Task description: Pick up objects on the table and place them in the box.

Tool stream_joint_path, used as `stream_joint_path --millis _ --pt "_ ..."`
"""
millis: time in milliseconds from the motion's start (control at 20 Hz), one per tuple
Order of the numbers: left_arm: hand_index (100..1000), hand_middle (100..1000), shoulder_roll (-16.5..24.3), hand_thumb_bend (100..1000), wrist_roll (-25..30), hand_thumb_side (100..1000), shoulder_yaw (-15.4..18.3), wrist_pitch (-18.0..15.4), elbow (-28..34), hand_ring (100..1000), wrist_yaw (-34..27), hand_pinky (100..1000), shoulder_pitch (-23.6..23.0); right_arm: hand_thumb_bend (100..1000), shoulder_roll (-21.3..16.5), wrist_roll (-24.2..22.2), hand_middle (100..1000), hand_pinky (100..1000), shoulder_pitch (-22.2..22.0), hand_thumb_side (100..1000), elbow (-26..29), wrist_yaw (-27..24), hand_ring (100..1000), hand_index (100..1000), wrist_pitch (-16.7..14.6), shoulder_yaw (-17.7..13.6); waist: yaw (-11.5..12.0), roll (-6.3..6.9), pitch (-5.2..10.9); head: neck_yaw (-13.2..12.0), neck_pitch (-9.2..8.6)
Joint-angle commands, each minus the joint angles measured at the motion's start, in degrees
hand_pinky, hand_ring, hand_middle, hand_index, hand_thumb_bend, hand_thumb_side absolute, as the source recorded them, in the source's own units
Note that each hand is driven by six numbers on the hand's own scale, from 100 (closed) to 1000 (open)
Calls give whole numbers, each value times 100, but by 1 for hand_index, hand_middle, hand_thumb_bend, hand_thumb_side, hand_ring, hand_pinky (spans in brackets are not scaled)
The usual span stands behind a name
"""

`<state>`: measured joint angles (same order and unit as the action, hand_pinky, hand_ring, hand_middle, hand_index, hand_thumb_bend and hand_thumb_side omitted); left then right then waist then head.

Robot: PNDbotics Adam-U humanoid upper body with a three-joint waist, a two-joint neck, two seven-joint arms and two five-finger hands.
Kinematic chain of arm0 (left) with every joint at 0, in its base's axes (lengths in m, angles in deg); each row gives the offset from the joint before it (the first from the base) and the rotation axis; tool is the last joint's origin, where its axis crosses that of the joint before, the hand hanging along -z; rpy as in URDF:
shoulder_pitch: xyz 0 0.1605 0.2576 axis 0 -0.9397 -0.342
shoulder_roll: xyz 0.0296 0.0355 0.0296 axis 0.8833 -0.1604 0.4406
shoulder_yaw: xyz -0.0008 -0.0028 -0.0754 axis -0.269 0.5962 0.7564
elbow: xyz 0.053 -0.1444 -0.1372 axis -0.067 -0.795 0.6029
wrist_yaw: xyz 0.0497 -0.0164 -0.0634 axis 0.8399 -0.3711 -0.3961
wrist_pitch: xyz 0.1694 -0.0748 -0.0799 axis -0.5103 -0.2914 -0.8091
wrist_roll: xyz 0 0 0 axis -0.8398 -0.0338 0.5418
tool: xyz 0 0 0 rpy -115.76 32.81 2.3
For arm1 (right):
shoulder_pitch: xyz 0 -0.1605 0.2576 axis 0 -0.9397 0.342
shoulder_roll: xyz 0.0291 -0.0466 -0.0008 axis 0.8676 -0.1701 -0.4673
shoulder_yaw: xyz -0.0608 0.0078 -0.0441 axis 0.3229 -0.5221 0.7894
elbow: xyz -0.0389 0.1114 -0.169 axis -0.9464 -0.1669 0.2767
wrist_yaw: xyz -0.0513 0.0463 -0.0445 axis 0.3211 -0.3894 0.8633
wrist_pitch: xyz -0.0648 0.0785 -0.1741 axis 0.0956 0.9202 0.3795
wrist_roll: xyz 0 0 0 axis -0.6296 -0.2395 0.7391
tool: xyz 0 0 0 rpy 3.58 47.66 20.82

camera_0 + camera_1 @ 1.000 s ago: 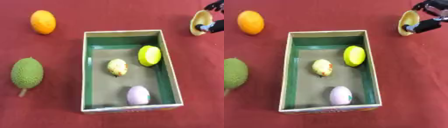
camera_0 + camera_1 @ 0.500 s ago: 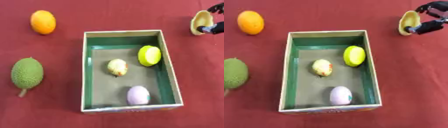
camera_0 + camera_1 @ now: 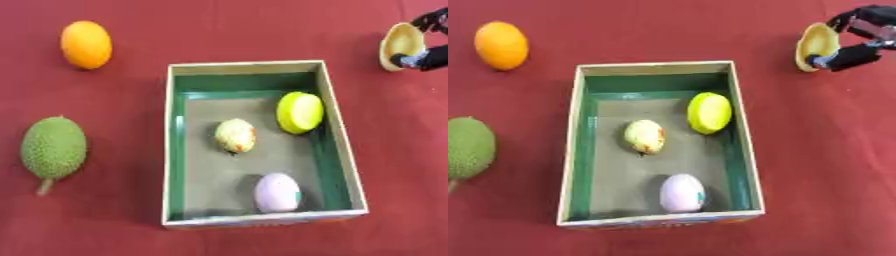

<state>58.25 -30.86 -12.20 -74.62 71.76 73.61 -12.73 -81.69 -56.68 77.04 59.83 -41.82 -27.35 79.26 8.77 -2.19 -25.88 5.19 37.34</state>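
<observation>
Fingers and thumb of the black right hand (image 3: 859, 42) pinch a pale yellow, shell-shaped object (image 3: 816, 46) at the upper right, beyond the far right corner of the green-lined cardboard box (image 3: 174, 150). Inside the box lie a lime-yellow round fruit (image 3: 299, 112), a mottled yellow egg-shaped piece (image 3: 234, 135) and a pale lilac egg (image 3: 277, 192). On the red surface (image 3: 105, 220) left of the box lie an orange (image 3: 86, 44) and a green spiky fruit (image 3: 53, 147).
</observation>
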Motion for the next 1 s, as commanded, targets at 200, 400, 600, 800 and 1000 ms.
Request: stream_joint_path --millis 200,400,600,800,1000 --pt "802 574 128 100 11 523 55 -8 115 598 3 751 63 237 -123 326 740 763 105 538 264 -190 816 852 -81 -20 -5 -8 120 -7 -38" --pt "801 574 123 100 14 520 57 -14 115 598 10 751 63 178 -124 684 687 744 100 517 391 -80 765 803 4 -16 -9 -27 151 -11 -48" --pt "801 574 118 100 9 519 61 -22 115 598 17 751 63 145 -103 1047 644 724 95 481 378 -26 724 755 37 18 -11 -41 189 -13 -53" --pt "801 574 115 100 6 518 64 -26 115 598 21 751 55 121 -82 1385 624 718 91 455 327 -55 707 733 23 51 -13 -52 224 -14 -47" --pt "801 574 116 100 3 518 65 -28 115 598 22 751 53 121 -79 1497 624 718 89 455 287 -99 707 733 22 73 -13 -54 231 -14 -47"
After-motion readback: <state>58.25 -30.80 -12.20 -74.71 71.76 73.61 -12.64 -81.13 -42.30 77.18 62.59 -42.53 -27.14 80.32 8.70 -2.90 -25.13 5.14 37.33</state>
